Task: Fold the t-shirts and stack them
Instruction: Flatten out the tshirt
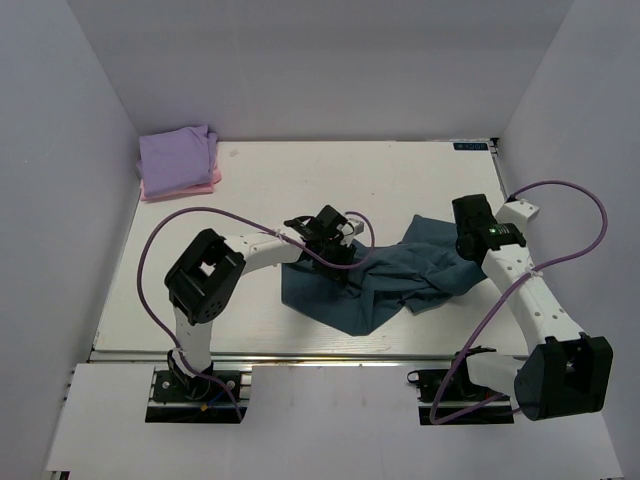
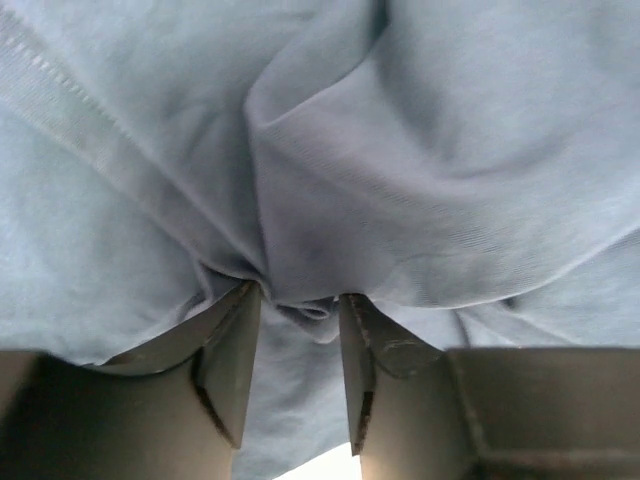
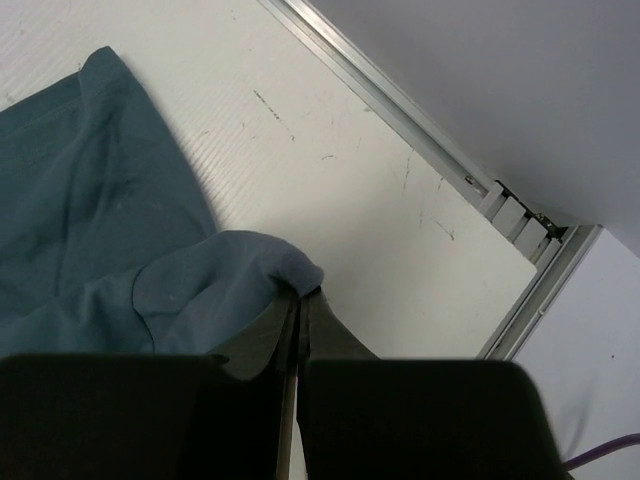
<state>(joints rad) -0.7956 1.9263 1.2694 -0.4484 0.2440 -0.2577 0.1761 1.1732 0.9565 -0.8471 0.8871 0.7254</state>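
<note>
White table (image 1: 400, 180) | teal t-shirt (image 1: 340, 300) crumpled mid-table | left hand (image 2: 300, 295) narrow around fold | right hand (image 3: 300, 292) pinching its edge

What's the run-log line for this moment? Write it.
left hand: jaws apart around teal t-shirt fold | right hand: shut on same shirt | purple t-shirt atop pink t-shirt, far-left corner

Crumpled teal t-shirt (image 1: 350, 300); lavender-on-pink stack (image 1: 178, 160)

The unfolded t-shirt (image 1: 370, 285) is lying near the table's (image 1: 400, 180) middle; two folded t-shirts (image 1: 178, 160) are sitting stacked at its far-left corner.
</note>
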